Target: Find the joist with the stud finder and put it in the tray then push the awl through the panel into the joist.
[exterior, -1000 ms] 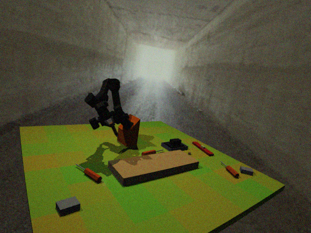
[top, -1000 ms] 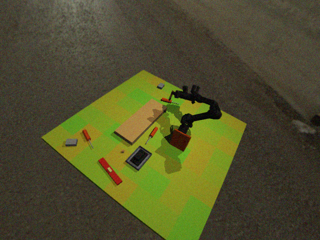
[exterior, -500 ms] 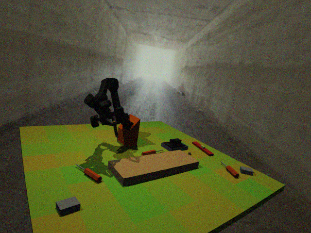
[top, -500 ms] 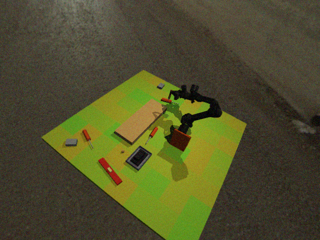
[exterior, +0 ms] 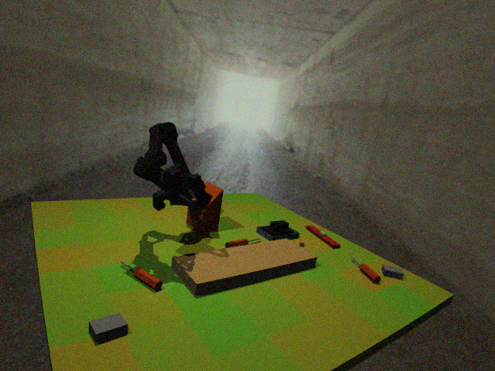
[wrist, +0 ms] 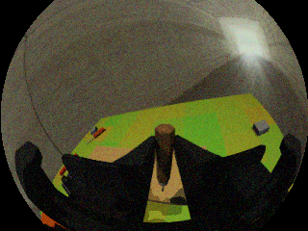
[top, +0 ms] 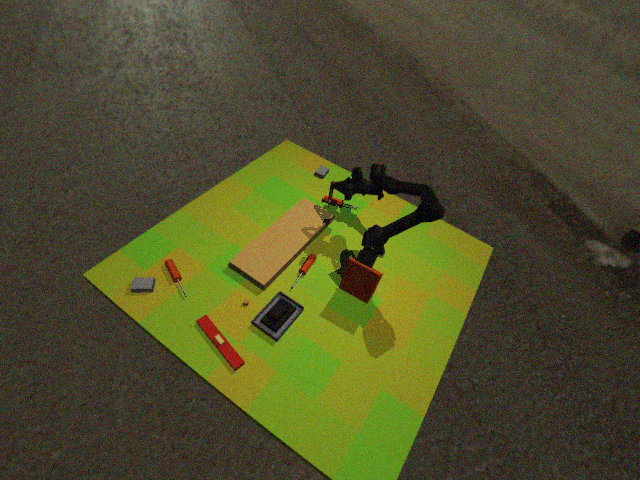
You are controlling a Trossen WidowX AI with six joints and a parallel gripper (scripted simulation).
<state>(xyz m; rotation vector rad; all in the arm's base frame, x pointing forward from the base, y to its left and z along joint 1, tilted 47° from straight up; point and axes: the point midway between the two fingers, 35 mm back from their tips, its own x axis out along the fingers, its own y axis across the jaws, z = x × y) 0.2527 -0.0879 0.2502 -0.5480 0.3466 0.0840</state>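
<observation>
My gripper (top: 333, 188) (wrist: 165, 141) is shut on the awl (top: 330, 193) (wrist: 165, 151), above the end of the panel far from the tray. The awl has a brown handle and a short thin tip; in the top view it looks near upright, with its lower end clear above the panel. The tan floor panel (top: 281, 242) (exterior: 247, 261) lies flat, with arm shadows across one end. The black stud finder (top: 279, 313) (exterior: 278, 226) sits in the grey tray (top: 264, 331) (exterior: 293, 234). The joist is hidden. No hole can be made out.
Orange screwdrivers lie beside the panel (top: 307, 264) (exterior: 147, 278) (exterior: 368, 272). A red level (top: 211, 330) (exterior: 329, 240) lies past the tray. Grey blocks (top: 142, 284) (exterior: 107, 327) are near the mat edges. An orange board (top: 360, 280) stands by the arm base. A small brown bit (top: 245, 303) lies near the tray.
</observation>
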